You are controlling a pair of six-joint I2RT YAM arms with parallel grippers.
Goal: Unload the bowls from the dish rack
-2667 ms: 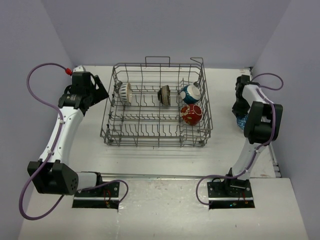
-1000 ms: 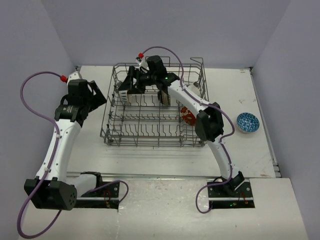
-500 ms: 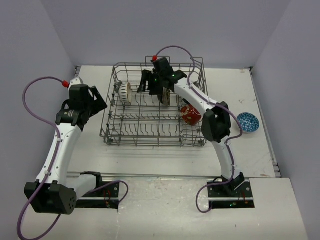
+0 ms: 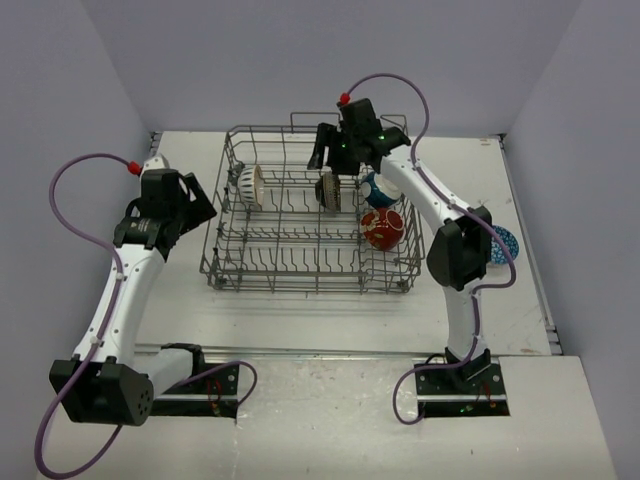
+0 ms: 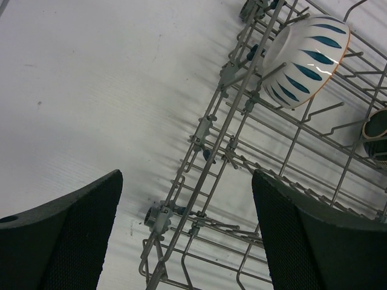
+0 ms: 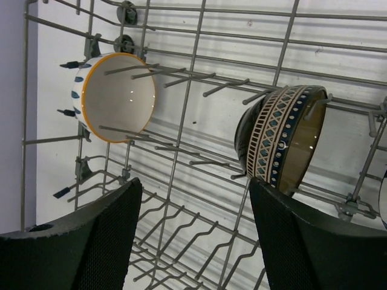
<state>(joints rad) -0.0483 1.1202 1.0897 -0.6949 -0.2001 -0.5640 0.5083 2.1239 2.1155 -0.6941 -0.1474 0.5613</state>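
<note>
The grey wire dish rack (image 4: 312, 262) holds a white striped bowl (image 4: 250, 186), a dark brown bowl (image 4: 328, 191), a teal-white bowl (image 4: 382, 187) and a red patterned bowl (image 4: 382, 228). The blue patterned bowl (image 4: 504, 243) lies on the table at the right, partly behind the right arm. My right gripper (image 4: 336, 160) is open and empty above the rack's back row; its view shows the dark bowl (image 6: 281, 139) and the white bowl (image 6: 118, 99) below. My left gripper (image 4: 192, 203) is open and empty by the rack's left side, with the white bowl (image 5: 305, 60) ahead.
The rack's raised wire sides (image 5: 205, 130) and upright tines (image 6: 181, 145) stand around the bowls. Purple walls close in the table at the back and both sides. The white table (image 4: 300, 315) runs in front of the rack to the arm bases.
My right arm left the blue bowl on the table at the right, reached over the rack's back left, then swung right to above the dark brown bowl. The left arm barely moved.
</note>
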